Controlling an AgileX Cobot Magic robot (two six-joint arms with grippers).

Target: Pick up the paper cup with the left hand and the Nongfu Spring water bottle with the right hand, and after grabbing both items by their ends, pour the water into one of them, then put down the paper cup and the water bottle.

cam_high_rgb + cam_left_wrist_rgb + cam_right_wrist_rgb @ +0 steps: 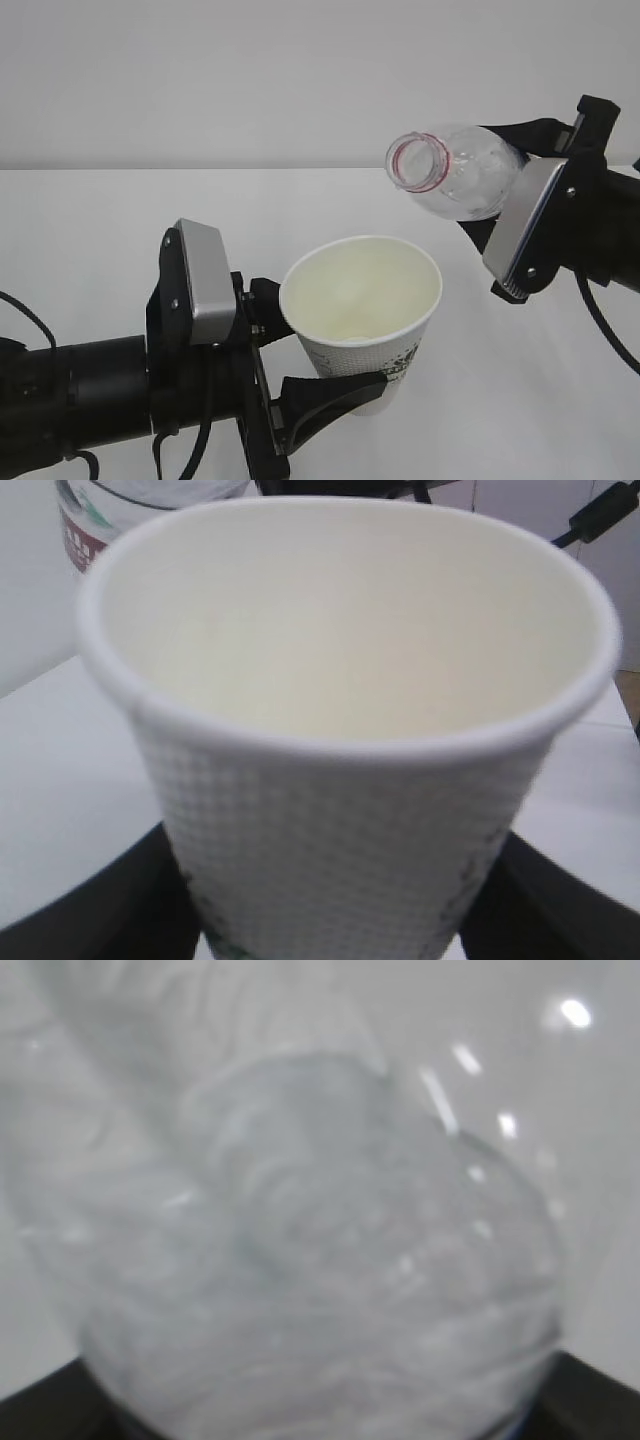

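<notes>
Paper cup [362, 305]: held up off the white counter [90, 250], upright with a slight lean, mouth open to the bottle above it.
Left claw [335, 375]: pinching the paper cup low on its wall, one black finger curling round the front near the base, the other behind.
Cup, handling: thin dimpled paper, light and easily crushed; the low grip looks sensible to me, since the base ring is the stiffest part, and a squeeze nearer the rim would likely fold it oval.
Nongfu Spring water bottle [455, 170]: above and to the right of the cup, tipped nearly level, its uncapped mouth with the red neck ring pointing toward the cup, not quite over the rim.
Right claw [505, 195]: clamped on the bottle's rear end, well away from the neck.
Bottle, handling: clear ribbed plastic, springy and somewhat slick; held by the far end it has leverage to swing, so I'd tilt it slowly.
Water: I see no stream, and the cup's cream inside looks dry or nearly so; the right wrist view is too blurred to tell how much the bottle holds.
</notes>
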